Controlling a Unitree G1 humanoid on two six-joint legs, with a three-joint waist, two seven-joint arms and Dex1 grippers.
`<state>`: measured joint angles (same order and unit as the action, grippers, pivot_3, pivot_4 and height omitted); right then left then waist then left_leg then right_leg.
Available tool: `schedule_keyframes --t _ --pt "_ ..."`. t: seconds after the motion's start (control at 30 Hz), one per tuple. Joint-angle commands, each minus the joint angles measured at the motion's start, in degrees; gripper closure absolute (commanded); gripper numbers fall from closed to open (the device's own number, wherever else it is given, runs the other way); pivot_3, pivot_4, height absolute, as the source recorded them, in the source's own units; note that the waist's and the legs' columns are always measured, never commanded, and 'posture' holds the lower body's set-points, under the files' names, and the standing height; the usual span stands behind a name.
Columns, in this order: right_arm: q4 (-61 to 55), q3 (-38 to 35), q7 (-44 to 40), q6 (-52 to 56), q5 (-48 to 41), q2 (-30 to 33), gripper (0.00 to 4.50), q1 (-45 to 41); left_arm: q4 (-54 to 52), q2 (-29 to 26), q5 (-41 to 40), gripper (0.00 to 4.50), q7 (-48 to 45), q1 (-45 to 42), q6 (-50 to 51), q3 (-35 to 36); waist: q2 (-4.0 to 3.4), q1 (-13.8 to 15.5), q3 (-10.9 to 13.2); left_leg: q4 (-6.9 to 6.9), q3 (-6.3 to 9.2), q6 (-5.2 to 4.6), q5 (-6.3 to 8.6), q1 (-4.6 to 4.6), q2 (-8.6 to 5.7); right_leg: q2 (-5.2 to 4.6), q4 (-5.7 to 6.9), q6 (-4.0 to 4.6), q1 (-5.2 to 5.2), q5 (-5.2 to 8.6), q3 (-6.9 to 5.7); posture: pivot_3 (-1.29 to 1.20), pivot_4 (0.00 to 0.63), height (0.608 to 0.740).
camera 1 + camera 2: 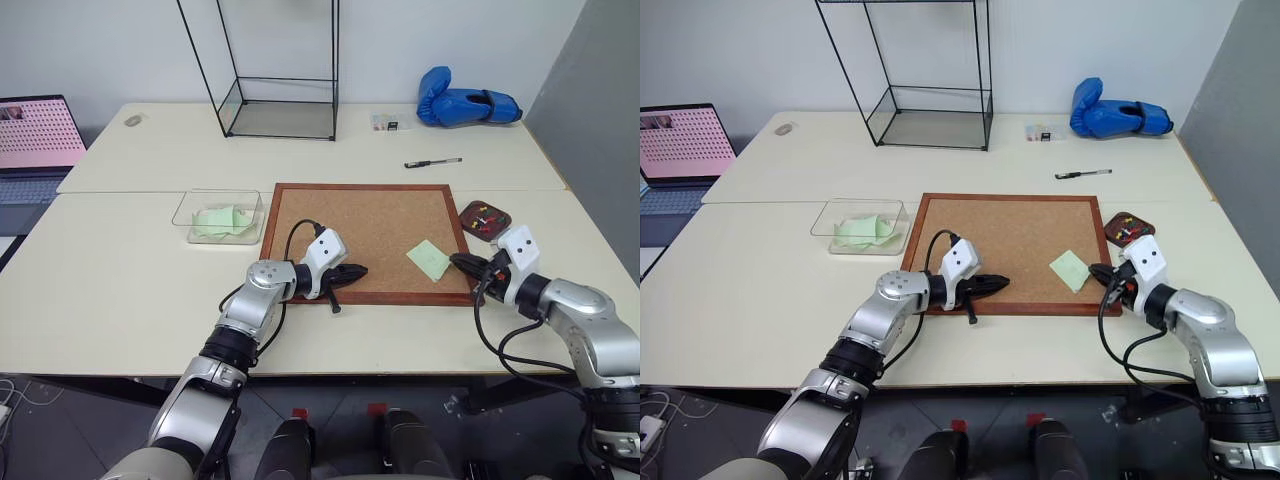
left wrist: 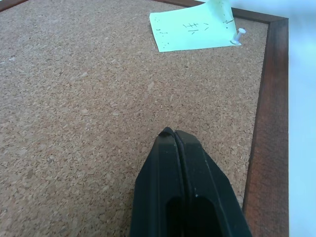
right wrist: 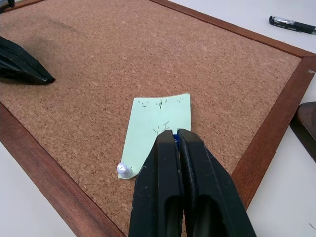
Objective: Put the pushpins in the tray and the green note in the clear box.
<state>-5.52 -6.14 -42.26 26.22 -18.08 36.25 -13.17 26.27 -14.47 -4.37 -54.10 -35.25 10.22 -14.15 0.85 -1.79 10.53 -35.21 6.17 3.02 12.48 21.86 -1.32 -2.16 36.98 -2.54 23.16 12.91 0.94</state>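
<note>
The clear box sat on the table just left of the corkboard and held crumpled pale green papers. The tray, a small dark reddish-brown dish off the board's right edge, held a few red and yellow pins. A tall wire-framed glass case stood at the back, with nothing visible inside.

The green note lay on the corkboard near its right frame, a pale green rectangular slip with small handwritten marks too faint to read. A pale-headed pin stood at one corner of the note.

The right gripper was over the note's near edge with its fingers pressed together on a small blue thing, seemingly a pushpin, just visible between the tips. The left gripper hovered over bare cork near the board's front edge, fingers fully together and holding nothing.

A pen, a blue boxing glove and a laptop with a pink screen sat further off.
</note>
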Motion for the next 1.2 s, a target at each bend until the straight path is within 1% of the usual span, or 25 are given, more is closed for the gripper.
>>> schedule_keyframes --t 0.03,0.2,0.33,0.43,0.6,0.9,0.97,1.0,1.13,1.2 --pt "-2.05 -2.91 -0.45 0.43 -1.58 1.91 4.48 -2.27 1.44 -0.2 1.48 4.5 -0.63 1.83 1.97 -2.05 0.0 0.0 0.0 0.0 0.0 0.0 0.0 0.0 0.0 0.0 0.0 0.0 0.0 0.0 0.0 0.0 0.15 0.74" --pt "0.69 -3.75 -0.73 -0.81 -1.2 2.95 4.48 -3.22 1.64 -0.17 1.5 4.5 -0.59 1.7 1.94 -1.99 0.0 0.01 0.0 0.0 0.0 0.0 0.0 0.0 0.0 0.0 0.0 0.0 0.0 0.0 -0.01 0.0 0.15 0.74" --pt "6.85 -3.06 0.8 -4.34 1.79 3.25 4.48 -6.04 1.93 -0.07 1.47 4.5 -0.57 1.5 1.85 -1.92 0.0 -0.02 0.0 0.0 -0.01 0.0 0.0 -0.01 0.0 0.0 0.0 0.0 0.0 0.0 0.01 0.0 0.15 0.74" --pt "16.65 -1.34 4.7 -8.94 6.98 2.76 4.48 -10.96 1.88 0.1 1.46 4.5 -0.57 1.41 1.81 -2.0 0.0 -0.06 0.0 0.0 -0.03 0.0 0.0 -0.02 0.0 0.0 0.0 0.0 0.0 0.0 0.01 0.0 0.15 0.74" --pt "31.18 0.46 8.28 -16.8 12.46 1.71 4.48 -18.77 1.85 0.11 1.51 4.5 -0.59 1.31 1.75 -1.92 0.0 -0.03 0.0 0.01 -0.04 0.0 0.0 -0.02 -0.01 0.0 0.01 0.01 0.0 0.0 0.02 0.0 0.15 0.74" --pt "49.66 3.79 12.56 -27.19 18.87 0.12 4.48 -28.61 1.03 -0.22 1.54 4.5 -0.63 1.78 1.98 -1.97 -0.02 -0.08 -0.01 0.01 -0.06 0.0 0.0 -0.04 -0.03 -0.02 0.02 0.01 0.0 -0.01 0.05 0.0 0.15 0.74" --pt "52.03 3.82 13.12 -28.31 19.35 0.02 4.01 -29.73 0.92 -0.35 1.56 4.5 -0.62 1.84 2.01 -1.93 -0.02 -0.09 -0.01 0.01 -0.06 0.0 0.0 -0.02 -0.03 -0.01 0.01 0.01 0.0 -0.01 0.06 0.0 0.15 0.74" --pt "52.91 3.81 13.23 -28.77 19.51 -0.03 3.94 -30.12 0.85 -0.44 1.57 4.5 -0.63 1.88 2.03 -1.9 -0.02 -0.09 -0.01 0.01 -0.07 0.0 0.0 -0.02 -0.04 -0.02 0.01 0.01 0.0 -0.01 0.07 0.0 0.15 0.74" --pt "54.69 3.73 13.36 -29.88 19.73 -0.25 3.21 -30.98 0.69 -0.64 1.62 4.5 -0.67 1.98 2.1 -1.88 -0.02 -0.09 -0.01 0.02 -0.05 0.0 0.0 -0.01 -0.02 -0.01 0.0 0.02 0.01 -0.01 0.06 0.0 0.15 0.74" --pt "54.83 3.52 13.44 -30.26 19.56 -0.21 2.77 -31.06 0.63 -0.58 1.66 4.5 -0.63 2.01 2.13 -1.96 -0.02 -0.1 -0.01 0.02 -0.06 0.0 0.0 -0.02 -0.02 -0.01 0.0 0.02 0.01 -0.01 0.06 0.0 0.15 0.74"
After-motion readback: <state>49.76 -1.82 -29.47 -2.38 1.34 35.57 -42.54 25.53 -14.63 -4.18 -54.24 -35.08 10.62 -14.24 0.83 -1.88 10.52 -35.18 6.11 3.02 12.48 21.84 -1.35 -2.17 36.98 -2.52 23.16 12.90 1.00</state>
